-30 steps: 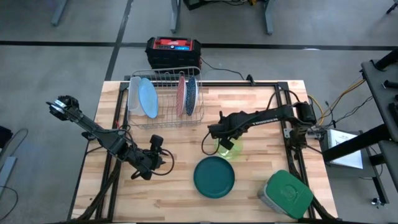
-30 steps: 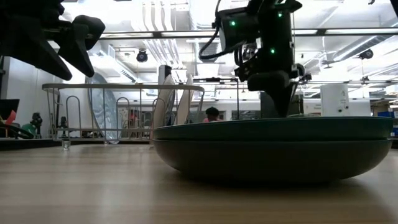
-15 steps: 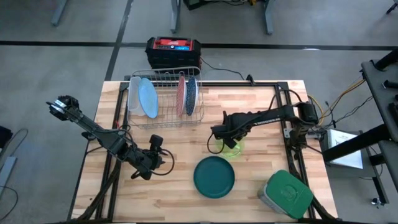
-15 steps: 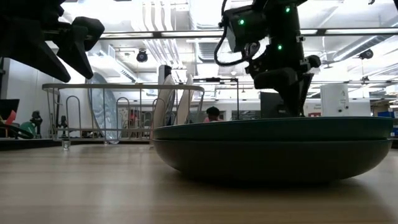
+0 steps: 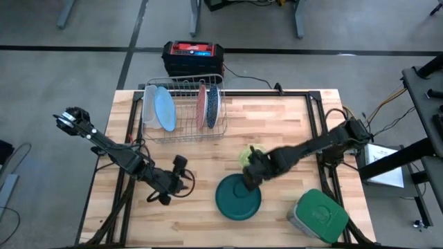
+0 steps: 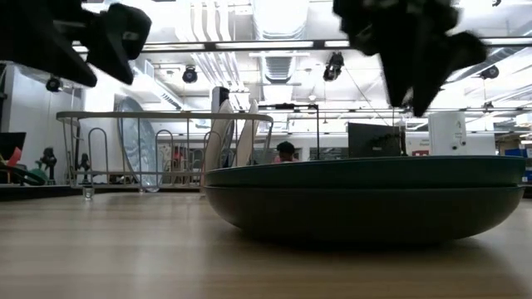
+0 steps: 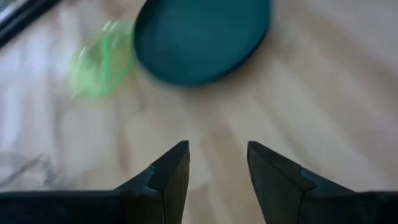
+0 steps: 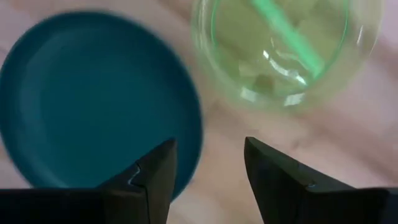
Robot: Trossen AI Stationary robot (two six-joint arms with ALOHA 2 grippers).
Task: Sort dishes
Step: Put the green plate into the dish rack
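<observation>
1. Table (image 5: 291, 124): pale wood planks, visible grain, black frame rails at the edges.
2. Teal plate (image 5: 238, 196): round, matte, dark grey-teal, shallow w/ raised rim; lies flat on the table near its front edge, centre. In the low view it fills the foreground as a wide, low disc (image 6: 366, 195).
3. Lime green bowl (image 5: 249, 158): clear, glassy, round, light glints inside; stands on the table just behind the teal plate. Seen from above in the right wrist view (image 8: 283, 46), apart from the plate (image 8: 93, 99).
4. Wire rack (image 5: 183, 111): thin metal rods, at the table's back left. Holds on edge a light blue plate (image 5: 165, 108), a white dish (image 5: 148, 104) beside it, a reddish plate (image 5: 202, 105) and a dark plate (image 5: 214, 104).
5. Right gripper (image 5: 248, 181): above the teal plate's back rim, by the bowl; fingers (image 8: 149, 180) spread apart, nothing between them.
6. Left gripper (image 5: 185, 181): over bare wood left of the teal plate; fingers (image 7: 168, 177) parted, empty.
7. Grey container w/ green lid (image 5: 318, 216): squarish, rounded corners, front right corner.
</observation>
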